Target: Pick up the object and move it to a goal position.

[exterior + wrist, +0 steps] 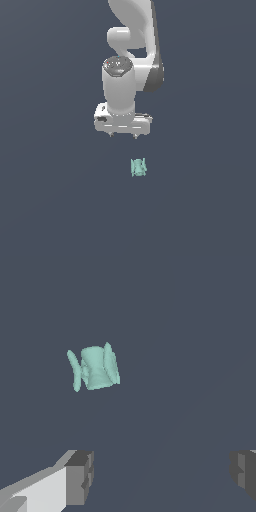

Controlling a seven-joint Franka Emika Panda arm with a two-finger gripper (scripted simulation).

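The object (138,167) is a small pale teal block with ridged sides, lying on the dark grey floor below the arm's white hand in the exterior view. My gripper (123,136) hangs apart from it, its short fingertips spread wide with nothing between them. In the wrist view the object (94,367) lies beyond the two grey fingertips (80,477), offset toward the white-backed finger and outside the gap. My gripper (162,473) is open there too.
A plain dark grey surface (55,200) fills both views. The white arm (131,35) rises above the hand. Nothing else shows.
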